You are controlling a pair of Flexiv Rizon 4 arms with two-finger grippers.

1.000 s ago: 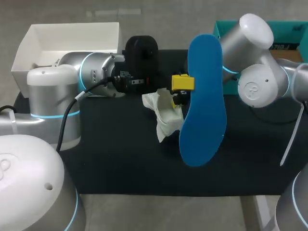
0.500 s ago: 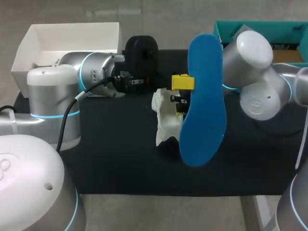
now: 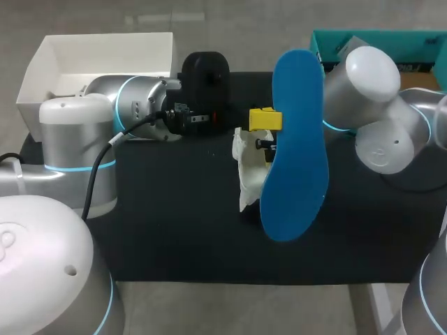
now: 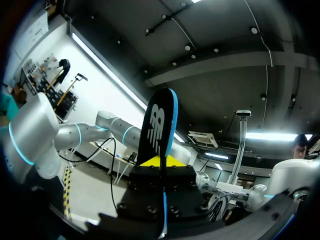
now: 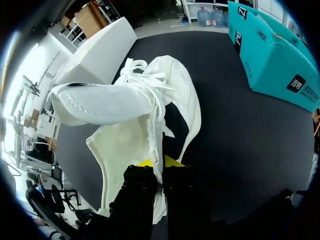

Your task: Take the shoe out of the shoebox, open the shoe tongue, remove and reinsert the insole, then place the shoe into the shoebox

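In the head view the upright flat blue foam insole [image 3: 297, 139] hides most of the white fabric shoe [image 3: 246, 174] and part of the right gripper [image 5: 161, 167], and the teal cardboard shoebox [image 3: 426, 42] at the table's far right corner is cut off by the picture's edge.

The right gripper [image 5: 161, 169] pinches the edge of a white shoe [image 5: 145, 125] between its fingers, over the black table [image 5: 240, 140], with a teal box [image 5: 270, 55] and a white box [image 5: 100, 55] beyond.
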